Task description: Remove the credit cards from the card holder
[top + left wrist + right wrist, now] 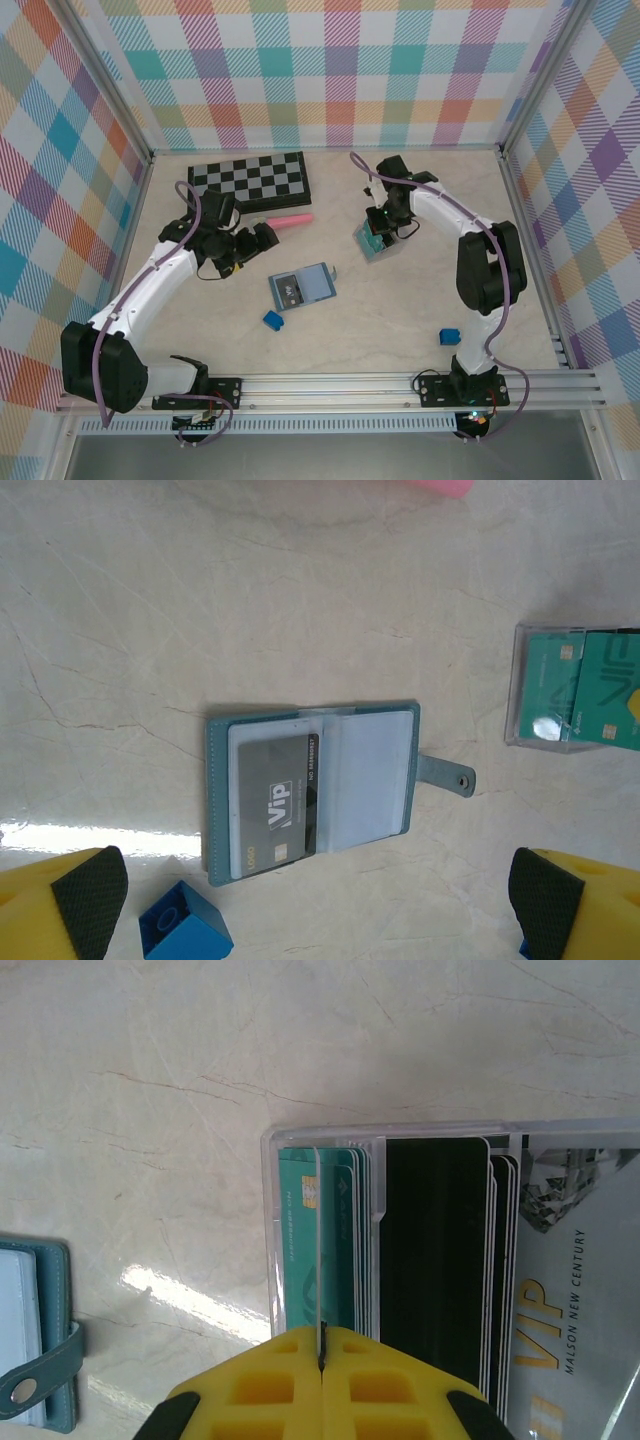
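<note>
The slate-blue card holder (302,287) lies open flat on the table, its strap (447,772) pointing right. A grey "VIP" credit card (275,805) sits in its left pocket; the right pocket looks pale and bare. My left gripper (315,905) hovers above and short of the holder, open wide with nothing between its fingers (90,900). My right gripper (322,1355) is shut on a credit card (319,1240) seen edge-on, held upright over the teal stack in a clear card box (450,1135). The holder's edge (35,1340) shows at the left of the right wrist view.
The clear box (375,242) holds teal, black and silver cards. A chessboard (250,177) lies at the back, with a pink object (290,219) in front of it. One blue block (272,319) sits beside the holder and another (449,336) by the right arm's base.
</note>
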Controlling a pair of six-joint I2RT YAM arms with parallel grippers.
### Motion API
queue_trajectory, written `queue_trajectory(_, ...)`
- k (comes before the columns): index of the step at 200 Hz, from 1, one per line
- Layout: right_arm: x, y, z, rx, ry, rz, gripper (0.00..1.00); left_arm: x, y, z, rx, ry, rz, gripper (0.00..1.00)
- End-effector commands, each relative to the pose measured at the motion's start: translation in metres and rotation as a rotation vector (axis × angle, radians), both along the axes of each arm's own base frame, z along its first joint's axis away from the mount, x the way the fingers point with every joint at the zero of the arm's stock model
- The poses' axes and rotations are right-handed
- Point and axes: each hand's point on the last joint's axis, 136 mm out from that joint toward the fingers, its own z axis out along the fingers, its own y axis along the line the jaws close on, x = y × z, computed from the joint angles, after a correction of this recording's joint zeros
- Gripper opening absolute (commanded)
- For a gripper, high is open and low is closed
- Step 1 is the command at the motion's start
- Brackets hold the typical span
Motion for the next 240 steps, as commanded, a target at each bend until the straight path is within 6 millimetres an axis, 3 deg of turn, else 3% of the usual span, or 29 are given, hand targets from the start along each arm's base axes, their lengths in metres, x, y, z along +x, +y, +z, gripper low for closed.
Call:
queue_trajectory(1, 0.003, 0.001, 0.0, 0.01, 0.006, 0.029, 0.02, -0.002, 0.004, -0.003, 0.004, 0.013, -0.01, 1.0)
queue_trajectory(48, 0.002, 0.0, 0.0, 0.003, 0.028, 0.002, 0.27, -0.002, 0.002, -0.004, -0.001, 0.024, -0.008, 1.0)
queue_trajectory(97, 0.002, 0.0, 0.038, 0.051, -0.014, -0.091, 0.39, -0.002, 0.0, -0.014, -0.013, 0.071, 0.013, 1.0)
queue_trajectory(124, -0.009, 0.013, 0.055, 0.111, -0.018, -0.108, 0.43, -0.003, -0.005, -0.026, -0.042, 0.12, 0.025, 1.0)
queue_trajectory(149, -0.03, 0.045, 0.06, 0.175, 0.005, -0.082, 0.44, -0.006, -0.007, -0.04, -0.059, 0.153, 0.041, 1.0)
queue_trajectory(176, -0.06, 0.098, 0.053, 0.242, 0.071, -0.014, 0.44, -0.013, -0.011, -0.058, -0.072, 0.183, 0.053, 0.92)
queue_trajectory(215, -0.098, 0.163, 0.024, 0.335, 0.252, 0.051, 0.4, -0.024, -0.022, -0.083, -0.095, 0.225, 0.045, 0.64)
queue_trajectory(240, -0.111, 0.185, 0.004, 0.343, 0.331, 0.065, 0.36, -0.025, -0.03, -0.092, -0.095, 0.24, 0.023, 0.48)
